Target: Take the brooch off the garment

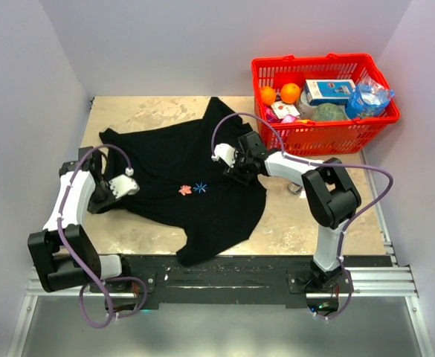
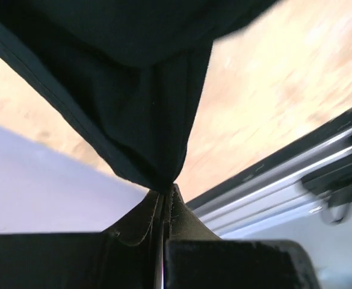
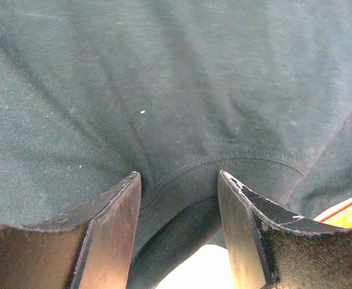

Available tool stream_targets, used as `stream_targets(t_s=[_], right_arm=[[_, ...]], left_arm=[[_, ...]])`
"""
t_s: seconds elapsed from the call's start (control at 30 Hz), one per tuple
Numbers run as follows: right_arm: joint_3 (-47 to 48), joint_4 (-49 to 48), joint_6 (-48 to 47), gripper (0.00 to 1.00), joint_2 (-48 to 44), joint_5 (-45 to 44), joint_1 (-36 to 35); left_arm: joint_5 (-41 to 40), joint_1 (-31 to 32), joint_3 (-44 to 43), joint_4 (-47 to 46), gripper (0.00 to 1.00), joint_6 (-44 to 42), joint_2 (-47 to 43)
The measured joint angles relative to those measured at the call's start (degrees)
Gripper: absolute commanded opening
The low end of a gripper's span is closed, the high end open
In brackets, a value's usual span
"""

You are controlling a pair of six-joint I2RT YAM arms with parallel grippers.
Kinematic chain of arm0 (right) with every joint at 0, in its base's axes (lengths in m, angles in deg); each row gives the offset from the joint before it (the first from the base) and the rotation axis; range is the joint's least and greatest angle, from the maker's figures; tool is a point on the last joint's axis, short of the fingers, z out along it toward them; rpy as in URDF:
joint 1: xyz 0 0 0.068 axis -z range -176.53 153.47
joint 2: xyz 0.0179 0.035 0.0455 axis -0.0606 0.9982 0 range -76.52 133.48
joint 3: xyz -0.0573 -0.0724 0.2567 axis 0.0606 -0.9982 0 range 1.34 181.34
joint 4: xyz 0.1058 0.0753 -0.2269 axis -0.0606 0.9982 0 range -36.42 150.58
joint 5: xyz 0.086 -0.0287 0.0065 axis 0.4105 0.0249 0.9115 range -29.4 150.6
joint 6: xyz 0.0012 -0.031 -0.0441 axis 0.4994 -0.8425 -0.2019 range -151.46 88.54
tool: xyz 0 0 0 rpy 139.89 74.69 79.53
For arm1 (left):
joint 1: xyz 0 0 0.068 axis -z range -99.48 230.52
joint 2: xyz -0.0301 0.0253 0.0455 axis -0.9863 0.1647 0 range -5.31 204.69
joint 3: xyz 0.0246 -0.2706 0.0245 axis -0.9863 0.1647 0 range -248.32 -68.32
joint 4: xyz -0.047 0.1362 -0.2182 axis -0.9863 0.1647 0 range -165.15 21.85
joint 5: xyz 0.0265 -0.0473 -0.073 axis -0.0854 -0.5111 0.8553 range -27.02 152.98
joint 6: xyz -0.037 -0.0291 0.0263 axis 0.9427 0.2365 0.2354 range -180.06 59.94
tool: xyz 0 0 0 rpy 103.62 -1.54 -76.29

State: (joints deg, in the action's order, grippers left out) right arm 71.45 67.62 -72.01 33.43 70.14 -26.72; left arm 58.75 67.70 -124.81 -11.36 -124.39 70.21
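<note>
The left arm is folded tight, its left end effector (image 1: 120, 187) raised at the near-left edge of the garment (image 1: 165, 160); in the wrist view this end effector (image 2: 165, 191) is pinched fully closed on a gathered peak of black cloth. The right arm reaches out leftward, and its right end effector (image 3: 179, 177) stands partly open, its fingers (image 3: 112, 223) astride a stitched hem without clamping it. The garment lies spread and wrinkled on the surface (image 1: 291, 216). Between the two end effectors, nearer the right one, an orange leaf-shaped brooch (image 1: 185, 190) and a blue star-shaped brooch (image 1: 200, 187) sit side by side. Beyond the right end effector, print on a box (image 1: 329, 91) in the red basket (image 1: 317, 137) is too small to read.
</note>
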Motion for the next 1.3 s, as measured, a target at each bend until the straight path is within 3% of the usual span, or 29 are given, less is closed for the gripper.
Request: stream_targets(t_s=[0.1, 0.13, 0.2, 0.33, 0.43, 0.5, 0.67, 0.83, 1.0, 1.13, 1.3], right_arm=[[0.4, -0.7, 0.0, 0.57, 0.4, 0.0, 0.0], [0.4, -0.8, 0.0, 0.57, 0.5, 0.0, 0.0], [0.4, -0.8, 0.0, 0.57, 0.5, 0.0, 0.0], [0.9, -0.8, 0.1, 0.56, 0.8, 0.0, 0.0], [1.4, -0.6, 0.5, 0.56, 1.0, -0.2, 0.1], [2.3, 0.4, 1.3, 0.57, 1.2, -0.1, 0.3], [7.7, 3.9, 3.7, 0.63, 1.2, 4.7, 2.0], [14.1, 2.0, 8.0, 0.66, 1.1, 9.1, 2.7], [17.3, -9.6, 15.0, 0.67, 4.4, 6.6, 2.2], [22.1, -18.3, 19.0, 0.67, 12.7, 2.5, 2.1], [29.7, -21.3, 22.2, 0.72, 24.3, -4.4, 2.3]], left_arm=[[-6.9, 0.0, 4.2, -2.9, 0.0, -7.2, -2.1], [-8.7, 0.0, 5.3, -4.2, 0.25, -9.5, -2.8], [-11.0, 0.0, 5.6, -5.8, 0.48, -13.3, -4.1], [-11.3, -1.5, 1.2, -3.9, 0.54, -15.9, -4.7], [-8.9, -4.5, -5.7, 0.5, 0.53, -14.6, -2.0], [-6.7, -5.8, -11.5, 2.6, 0.46, -12.0, 2.0], [5.6, -6.5, -25.3, 2.4, 0.31, 3.8, 15.5], [15.3, -3.9, -24.2, -4.5, 0.18, 20.3, 25.6], [19.3, -2.4, -24.1, -13.6, 0.13, 32.5, 34.0], [19.8, -2.4, -26.1, -17.9, 0.13, 37.7, 38.9], [17.3, -2.4, -28.5, -20.7, 0.13, 40.3, 41.6]])
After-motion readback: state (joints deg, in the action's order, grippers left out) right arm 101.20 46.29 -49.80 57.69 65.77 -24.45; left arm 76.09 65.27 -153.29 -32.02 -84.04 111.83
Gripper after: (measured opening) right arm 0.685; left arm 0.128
